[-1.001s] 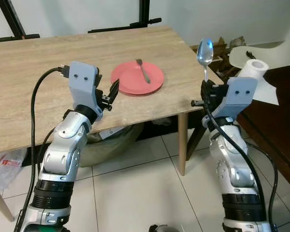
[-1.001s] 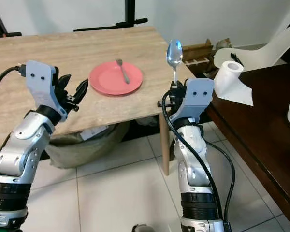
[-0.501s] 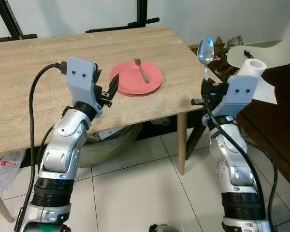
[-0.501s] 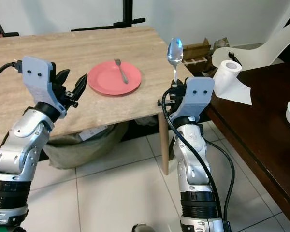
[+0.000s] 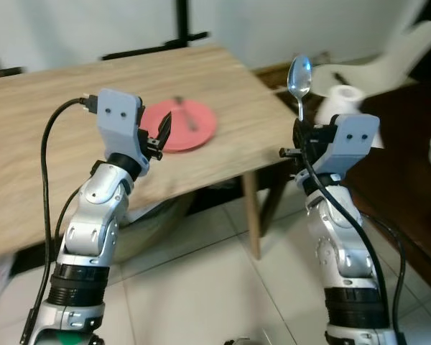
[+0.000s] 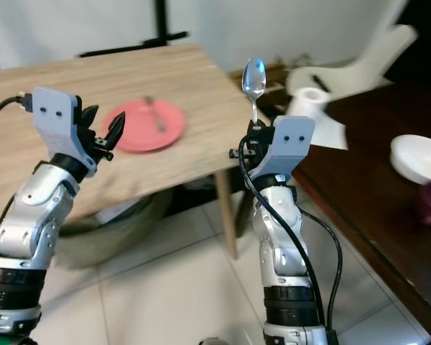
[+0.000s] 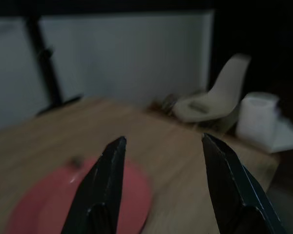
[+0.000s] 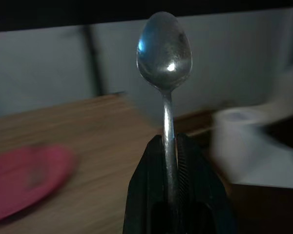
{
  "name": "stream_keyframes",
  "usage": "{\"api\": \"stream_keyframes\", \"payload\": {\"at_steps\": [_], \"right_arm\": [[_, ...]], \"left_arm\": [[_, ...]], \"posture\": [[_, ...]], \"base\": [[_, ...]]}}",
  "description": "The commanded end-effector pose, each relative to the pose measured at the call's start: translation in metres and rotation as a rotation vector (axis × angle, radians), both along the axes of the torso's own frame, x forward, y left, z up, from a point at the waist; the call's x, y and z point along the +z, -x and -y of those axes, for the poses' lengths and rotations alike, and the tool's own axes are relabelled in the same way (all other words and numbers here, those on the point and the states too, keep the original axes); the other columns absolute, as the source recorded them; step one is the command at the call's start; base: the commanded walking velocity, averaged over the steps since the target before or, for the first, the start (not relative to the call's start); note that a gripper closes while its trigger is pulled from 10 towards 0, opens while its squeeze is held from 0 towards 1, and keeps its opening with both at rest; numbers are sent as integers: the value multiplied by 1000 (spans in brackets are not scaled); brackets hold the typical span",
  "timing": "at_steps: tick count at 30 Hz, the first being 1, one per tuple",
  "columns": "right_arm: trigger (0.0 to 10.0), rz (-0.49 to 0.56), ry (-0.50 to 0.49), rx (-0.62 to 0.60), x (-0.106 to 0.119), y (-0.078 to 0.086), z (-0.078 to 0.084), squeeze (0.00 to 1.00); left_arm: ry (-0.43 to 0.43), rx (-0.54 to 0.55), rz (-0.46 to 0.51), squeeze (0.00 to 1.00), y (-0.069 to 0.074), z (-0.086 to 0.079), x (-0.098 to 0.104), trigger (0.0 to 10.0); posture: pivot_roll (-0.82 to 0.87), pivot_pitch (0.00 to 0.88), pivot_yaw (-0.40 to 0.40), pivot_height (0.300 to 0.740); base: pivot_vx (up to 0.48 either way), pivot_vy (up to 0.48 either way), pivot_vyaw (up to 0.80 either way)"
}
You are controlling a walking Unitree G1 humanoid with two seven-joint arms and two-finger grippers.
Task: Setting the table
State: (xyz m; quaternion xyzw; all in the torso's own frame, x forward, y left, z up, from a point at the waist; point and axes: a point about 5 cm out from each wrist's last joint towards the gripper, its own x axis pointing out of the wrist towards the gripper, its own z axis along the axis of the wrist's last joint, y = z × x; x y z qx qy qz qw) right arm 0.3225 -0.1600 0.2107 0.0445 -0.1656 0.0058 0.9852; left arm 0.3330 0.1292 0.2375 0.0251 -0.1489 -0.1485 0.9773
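Leftward, the left tool (image 5: 160, 134) is hovering released over the light wooden surface (image 5: 50, 144), just short of the round red plate (image 5: 190, 129) bearing a fork. Beyond the surface's corner edge, the right tool (image 6: 253, 141) is clenching an upright silver spoon (image 6: 253, 79).

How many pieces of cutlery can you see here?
2. A spoon stands upright, bowl up, clamped in the right pincer beside the table's corner. A fork lies on the red plate on the wooden table.

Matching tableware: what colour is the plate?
Pinkish red plate, clearest in the right eye view.
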Motion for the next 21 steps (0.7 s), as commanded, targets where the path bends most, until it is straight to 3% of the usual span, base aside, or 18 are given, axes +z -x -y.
{"api": "stream_keyframes", "payload": {"at_steps": [1, 9, 21], "right_arm": [[10000, 7, -10, 16, 1, 1, -6, 0], [10000, 6, -14, 11, 0, 1, -6, 0], [10000, 7, -18, 0, 1, 1, -3, 0]], "left_arm": [[-7, 26, -15, 0, -1, -8, -4, 10000], [-8, 8, -11, 0, 0, -7, -3, 10000], [-14, -69, -11, 0, 4, 2, -3, 10000]], "posture": [[-130, 0, 60, 740], [-128, 0, 62, 740], [-130, 0, 64, 740]], "base": [[480, 0, -800], [455, 0, -800], [0, 0, -800]]}}
